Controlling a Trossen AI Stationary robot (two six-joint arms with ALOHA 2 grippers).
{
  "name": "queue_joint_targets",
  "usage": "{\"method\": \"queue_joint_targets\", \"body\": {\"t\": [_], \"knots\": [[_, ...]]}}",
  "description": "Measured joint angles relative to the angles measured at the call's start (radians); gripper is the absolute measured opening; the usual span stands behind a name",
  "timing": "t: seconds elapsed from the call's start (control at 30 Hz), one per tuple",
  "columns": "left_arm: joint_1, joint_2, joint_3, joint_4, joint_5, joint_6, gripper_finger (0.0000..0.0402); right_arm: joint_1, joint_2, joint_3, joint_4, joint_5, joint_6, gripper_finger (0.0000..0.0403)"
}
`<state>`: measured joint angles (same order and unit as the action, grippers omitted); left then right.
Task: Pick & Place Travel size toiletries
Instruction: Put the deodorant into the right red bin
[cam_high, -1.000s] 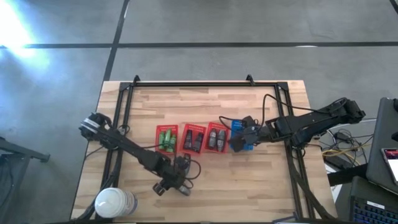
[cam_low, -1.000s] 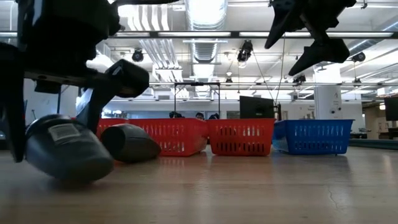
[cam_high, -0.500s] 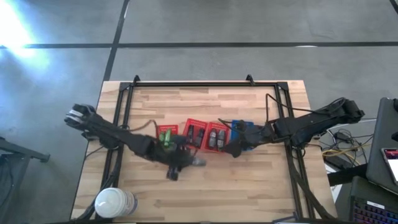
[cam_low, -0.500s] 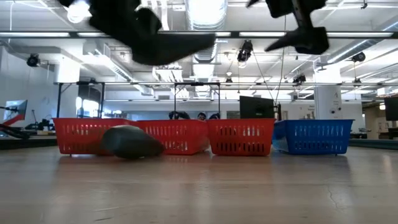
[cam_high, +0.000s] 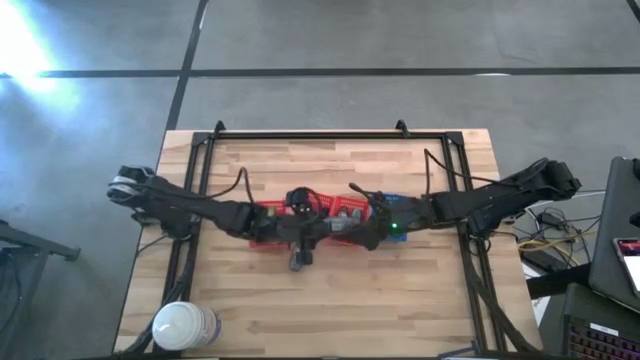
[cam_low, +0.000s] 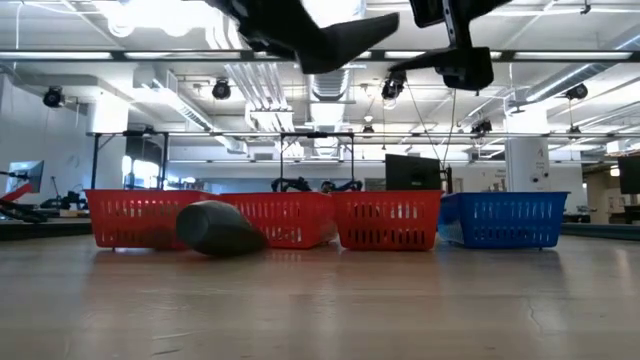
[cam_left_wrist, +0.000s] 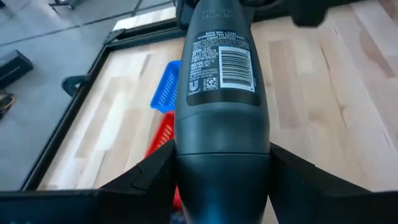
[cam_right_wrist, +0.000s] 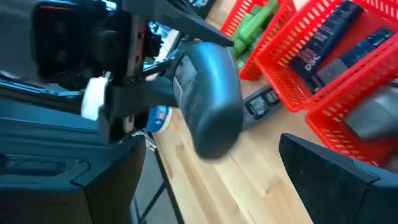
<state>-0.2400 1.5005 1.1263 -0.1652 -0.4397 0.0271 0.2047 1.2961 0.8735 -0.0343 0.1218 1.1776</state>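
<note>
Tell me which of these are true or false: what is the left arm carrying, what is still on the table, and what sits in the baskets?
1. The left tool grips a dark grey plastic bottle with a barcode label. True.
2. That bottle rests on the wooden table. False: it is held up in the air, above the red mesh baskets.
3. A second dark grey bottle lies on the table in front of the red baskets. True.
4. The bright green tubes lie in the blue mesh basket. False: they lie in a red basket.
5. The right tool holds a bottle too. False: it is open and empty, close to the held bottle.
</note>
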Motion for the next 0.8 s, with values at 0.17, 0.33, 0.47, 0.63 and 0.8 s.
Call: {"method": "queue_joint_targets", "body": {"t": [0.17,0.33,0.47,0.63,0.8], "knots": [[0.010,0.059,0.052,-0.007,0.040,0.033,0.0206,-0.012,0.021,-0.001,0.028,0.004,-0.002,0.0364],[0.010,0.081,0.079,-0.009,0.045,0.057,0.0206,-0.019,0.027,0.001,0.036,0.003,0.001,0.0363],[0.019,0.080,0.081,-0.018,0.025,0.057,0.0206,-0.018,0.019,-0.001,0.022,-0.003,0.001,0.0357],[0.022,0.080,0.081,-0.019,0.021,0.049,0.0206,-0.023,0.008,-0.002,0.014,-0.003,0.001,0.0320],[0.022,0.080,0.081,-0.020,0.034,0.048,0.0206,-0.029,0.008,-0.003,0.014,-0.003,-0.001,0.0270]]}}
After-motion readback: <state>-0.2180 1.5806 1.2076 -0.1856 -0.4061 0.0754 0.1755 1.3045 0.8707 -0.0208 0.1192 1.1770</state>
